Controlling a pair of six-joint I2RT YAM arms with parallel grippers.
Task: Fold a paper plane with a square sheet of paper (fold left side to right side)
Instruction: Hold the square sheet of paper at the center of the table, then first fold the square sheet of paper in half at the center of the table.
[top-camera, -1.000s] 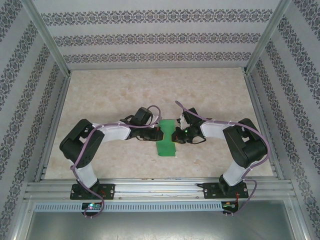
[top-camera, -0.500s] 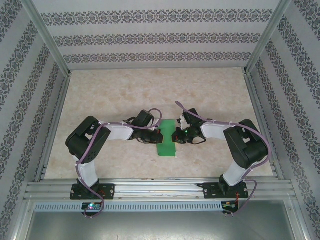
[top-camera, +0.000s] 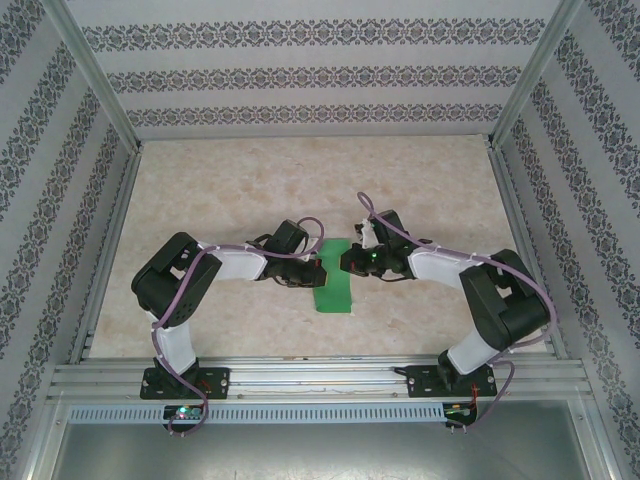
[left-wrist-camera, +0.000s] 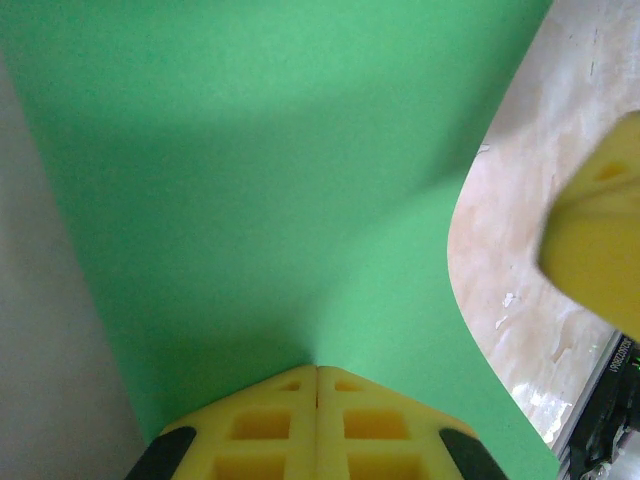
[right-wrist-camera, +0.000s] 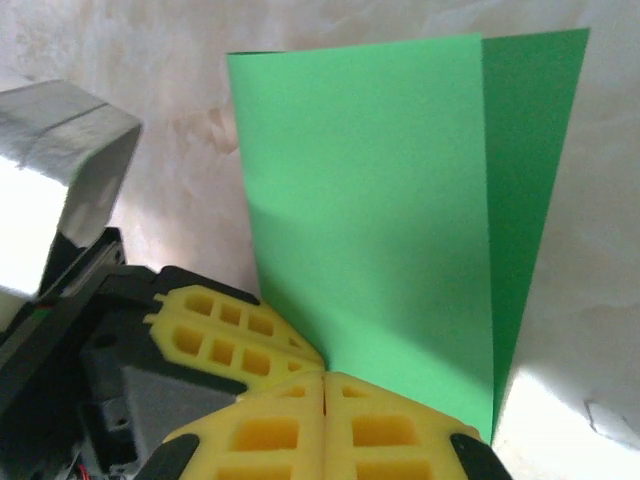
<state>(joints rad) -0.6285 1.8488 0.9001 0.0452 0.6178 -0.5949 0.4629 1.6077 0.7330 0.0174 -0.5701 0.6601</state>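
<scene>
Stretching away from both pairs of fingers lies a pale beige counter (top-camera: 230, 190) with a marbled pattern. Three wallpapered walls (top-camera: 320, 75), striped with bands of dark floral ornament, close it in, and slanted aluminium posts (top-camera: 95, 75) rise at the far corners. A ribbed metal rail (top-camera: 320, 380) runs behind the fingers along the counter's near edge, with the arm bases bolted to it.

Counting: two arms, the left arm (top-camera: 235, 265) and the right arm (top-camera: 445, 270), each trailing one purple cable (top-camera: 366, 205); two pairs of yellow fingers; and one square sheet of paper (top-camera: 335, 292), bright green.

The sheet sits between the two pairs of fingers, which stand a little apart over it, while its near half reaches back past them towards the rail. It is folded: ahead of the right fingers (right-wrist-camera: 326, 388) a lighter top layer lies over a darker layer that sticks out to their right. The left fingers (left-wrist-camera: 317, 385) are pressed together, pinching the sheet, which bows up and away from their tips with a curved edge on the right. The right fingers are pressed together too, tips at the sheet's edge; whether they nip the paper or merely rest on it I cannot tell. One yellow finger of the left pair sits just left of the right fingertips.
</scene>
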